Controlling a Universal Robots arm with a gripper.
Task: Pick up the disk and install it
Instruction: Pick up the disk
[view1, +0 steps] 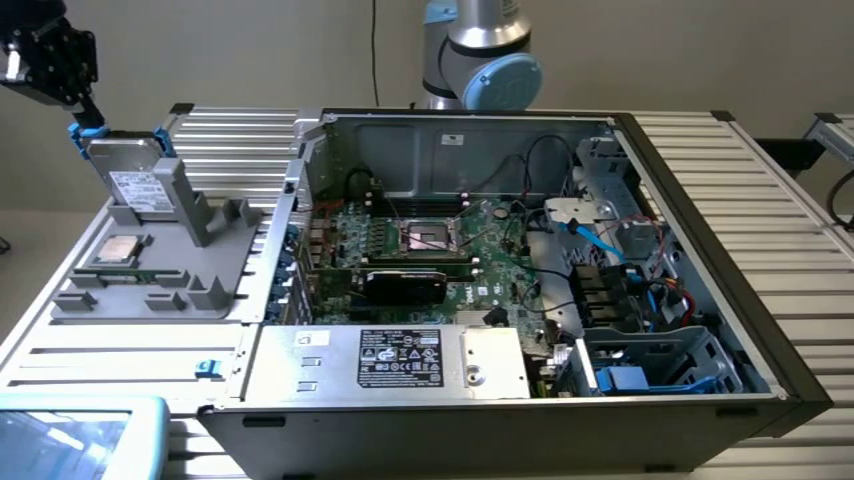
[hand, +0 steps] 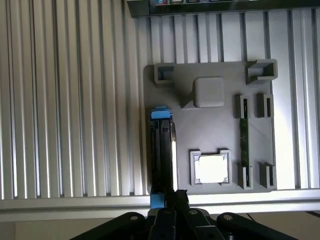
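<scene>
**Empty gripper by the drive's blue end tab**

The disk (view1: 134, 185) stands on edge in a slot of the grey holder tray (view1: 127, 302), leaning on the tray's post. High over the tray's far corner, the gripper (view1: 86, 120) has its fingers pinched together just by the blue carrier's upper tab (view1: 88, 131). The metal body looks rigid, fairly heavy and shock-sensitive, and its faces look smooth, so the tab seems the surest hold, though plastic may flex. A CPU chip (view1: 118, 250) sits in a pocket on the tray. The open computer case (view1: 454, 150) lies beside the tray.
</scene>
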